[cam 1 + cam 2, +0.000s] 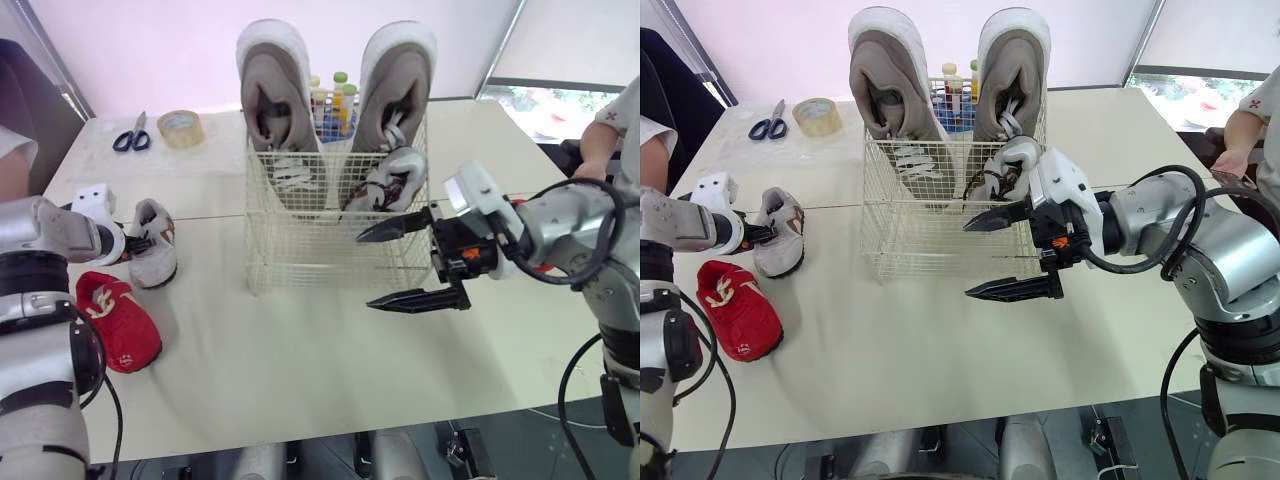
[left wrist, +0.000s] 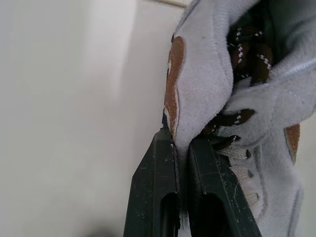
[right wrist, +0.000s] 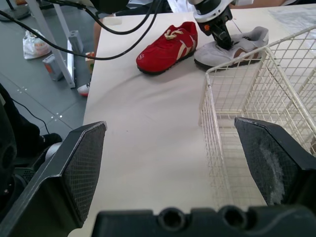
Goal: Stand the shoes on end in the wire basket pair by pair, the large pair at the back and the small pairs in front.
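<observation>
At left, the left tool [image 1: 133, 243] is clamped on the collar of a small grey shoe [image 1: 155, 250] lying on the tabletop [image 1: 300, 370]; the left wrist view shows the pinch clearly. One red shoe [image 1: 115, 320] lies nearer. The central wire basket [image 1: 300, 250] holds two large shoes [image 1: 278, 85] on end at the back, half hiding some bottles [image 1: 335, 100], and a second small grey shoe [image 1: 390, 180] front right. The right tool [image 1: 365, 270], fingers apart, hovers just beside the basket's near right corner.

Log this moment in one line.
left gripper shut on small grey suede shoe on table; right gripper open, empty; white wire basket: large grey pair back, one small shoe front; small red shoe on table
</observation>
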